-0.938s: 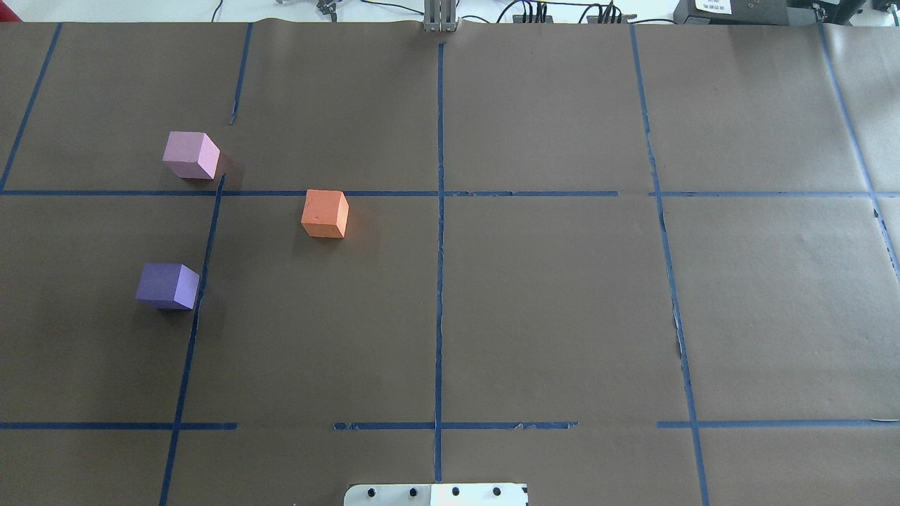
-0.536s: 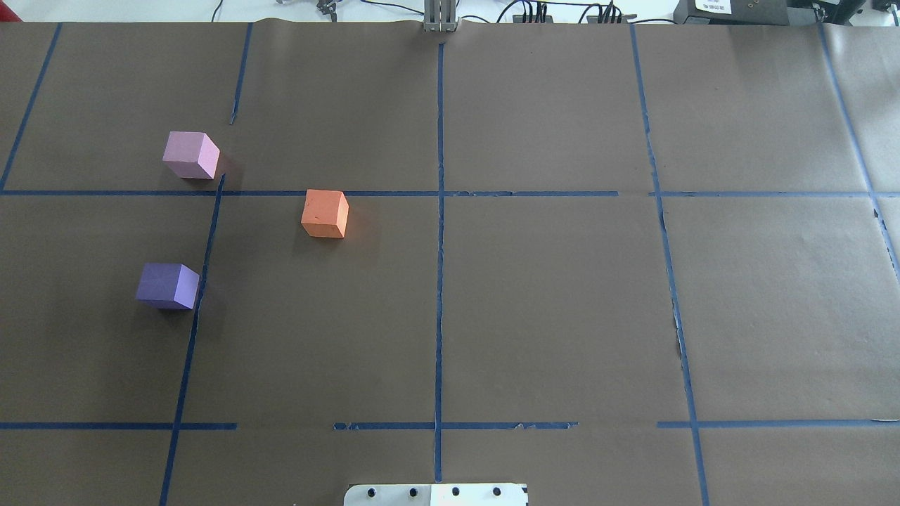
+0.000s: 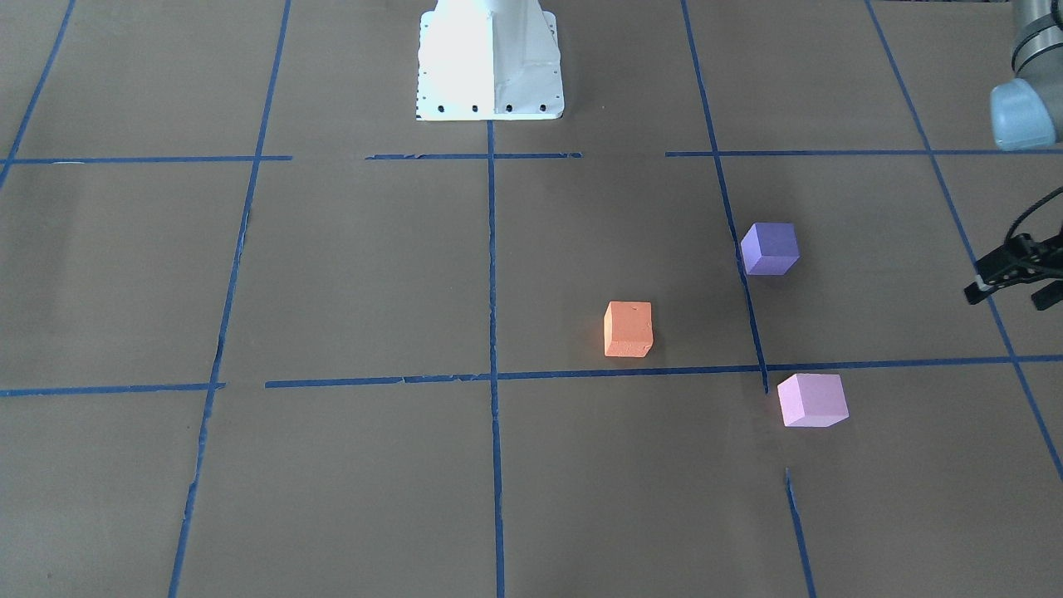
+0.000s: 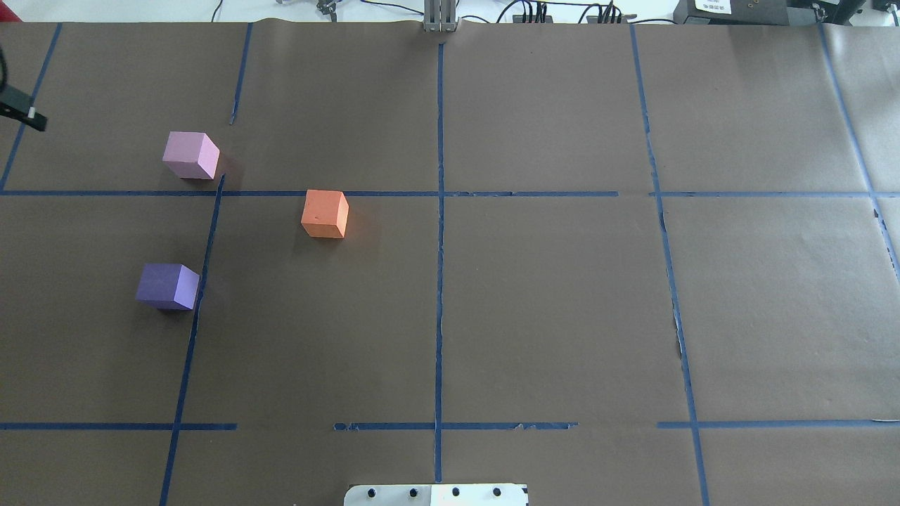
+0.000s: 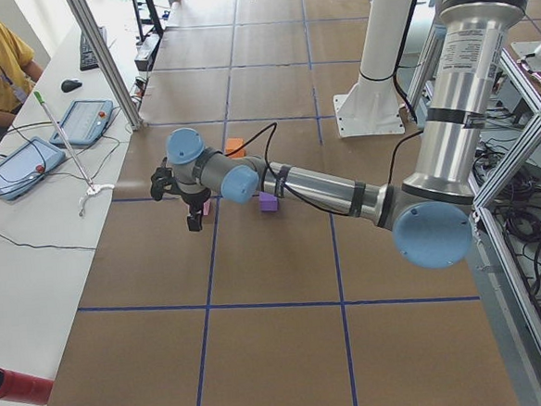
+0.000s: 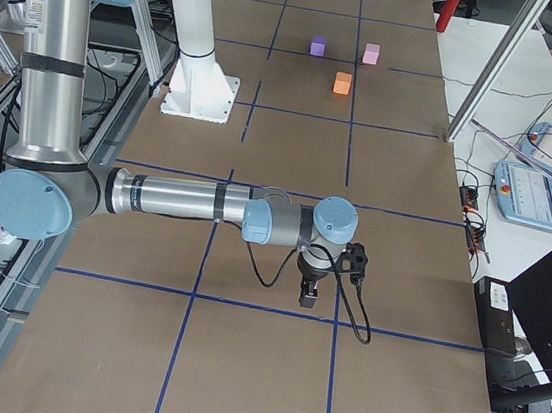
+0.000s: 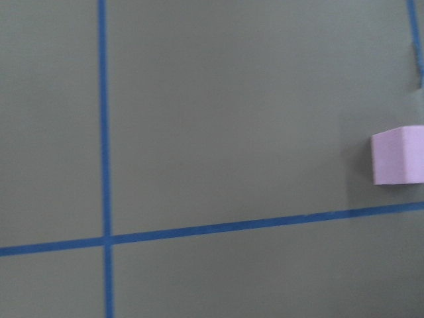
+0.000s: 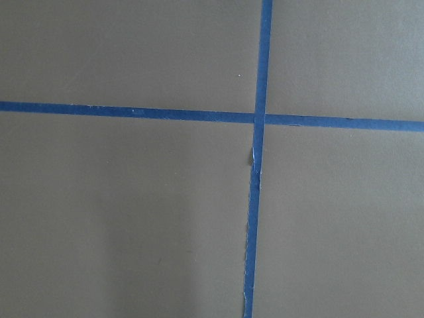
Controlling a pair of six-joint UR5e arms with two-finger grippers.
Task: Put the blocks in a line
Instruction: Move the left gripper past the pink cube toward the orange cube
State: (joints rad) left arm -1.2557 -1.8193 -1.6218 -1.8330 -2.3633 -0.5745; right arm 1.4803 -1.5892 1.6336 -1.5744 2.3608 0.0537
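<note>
L hand (image 3: 1006,296) open, empty, apart from pink block (image 3: 812,399); R hand (image 6: 308,293) far off, open/closed: can't tell.

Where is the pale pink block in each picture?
Front-facing: pale pink block lower right.
Overhead: upper left.
Exterior left: barely visible, centre left.
Exterior right: top, right of centre.
Left wrist: right edge.
Right wrist: not in it.
Shared landmark: orange block, in the four exterior views.

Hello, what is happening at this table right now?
Nothing is held yet. The orange block, purple block and pink block sit apart in a loose triangle, not lined up. The left gripper hovers empty out past the blocks on the robot's left; the right gripper hangs far from all three.
</note>
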